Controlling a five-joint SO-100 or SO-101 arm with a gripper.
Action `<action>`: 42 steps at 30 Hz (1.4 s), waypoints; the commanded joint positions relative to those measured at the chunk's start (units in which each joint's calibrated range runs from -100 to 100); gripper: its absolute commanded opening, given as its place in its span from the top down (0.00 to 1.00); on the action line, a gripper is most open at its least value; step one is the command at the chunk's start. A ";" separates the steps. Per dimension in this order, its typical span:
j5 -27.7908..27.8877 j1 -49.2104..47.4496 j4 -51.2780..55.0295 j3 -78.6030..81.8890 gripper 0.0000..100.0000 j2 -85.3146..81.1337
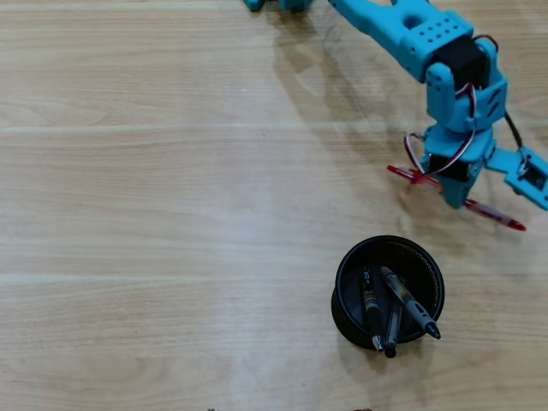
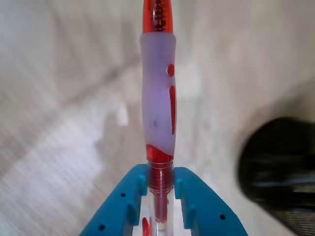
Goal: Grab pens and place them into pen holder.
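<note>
Now the red pen is pinched crosswise in the arm's fingers, with the mesh holder near.

Overhead view: the gripper [image 1: 452, 175] clamps the red pen [image 1: 492, 212], whose ends jut out on both sides of the fingers; the pen holder [image 1: 342, 295], a round black cup already carrying three dark pens [image 1: 409, 302], stands just beyond the fingertips on pale wood. Wrist view: the blue plastic fingers [image 2: 189, 194] are narrow on the glossy barrel, below its frosted rubber sleeve. Held level, the pen could bridge the rim, or slip on the slick plastic.
</note>
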 commanded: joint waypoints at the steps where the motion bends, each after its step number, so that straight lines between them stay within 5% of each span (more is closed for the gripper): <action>1: 1.80 2.56 -9.66 -7.95 0.98 -14.65; 8: 0.34 8.77 -49.45 3.82 0.98 -20.23; 13: -8.39 13.20 -73.09 31.07 0.98 -24.20; 18: -10.22 17.23 -87.01 58.77 0.98 -32.91; 42: -11.58 17.23 -94.06 56.42 0.90 -25.81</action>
